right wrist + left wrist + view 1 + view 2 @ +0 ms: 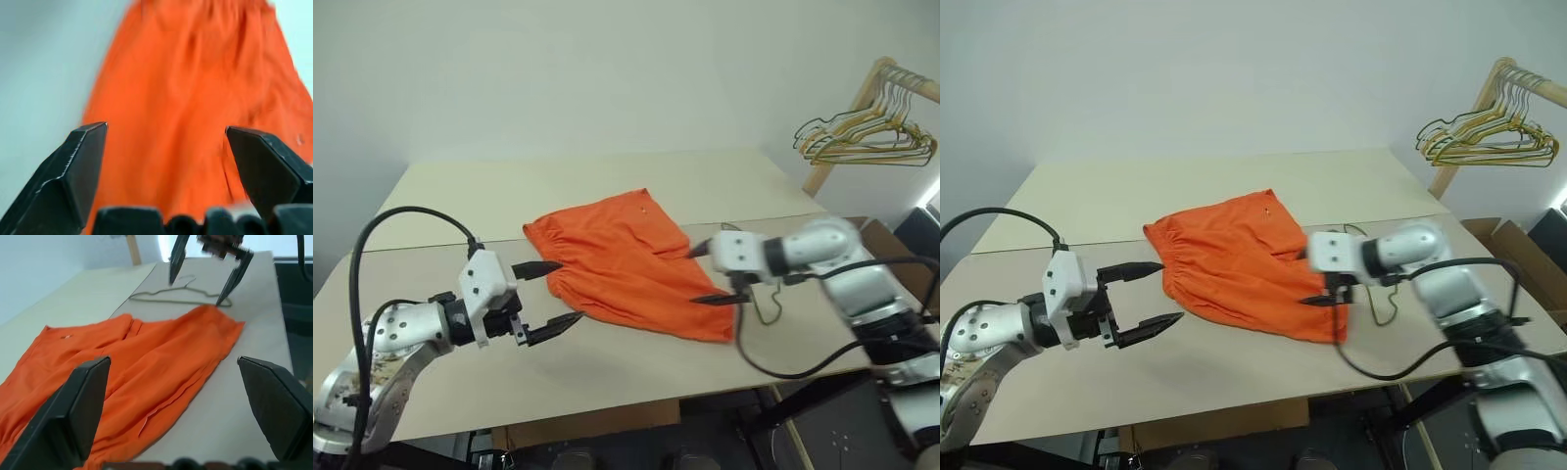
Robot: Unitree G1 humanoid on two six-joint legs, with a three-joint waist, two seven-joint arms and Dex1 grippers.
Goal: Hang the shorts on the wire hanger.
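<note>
Orange shorts (622, 262) lie flat mid-surface (724, 186), unhung, the wire hanger (178, 293) beside their hem, both the left tool (546, 299) and right tool (707, 274) wide and empty.

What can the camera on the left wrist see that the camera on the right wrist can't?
Extra in the left wrist view: the wire hanger lying flat on the table just past the shorts, the right tool hanging open above that hanger, and the left tool open in front.

Extra in the right wrist view: a close look along the right tool's own open fingers.

Both: the orange shorts lying on the pale table, not held by either tool.
</note>
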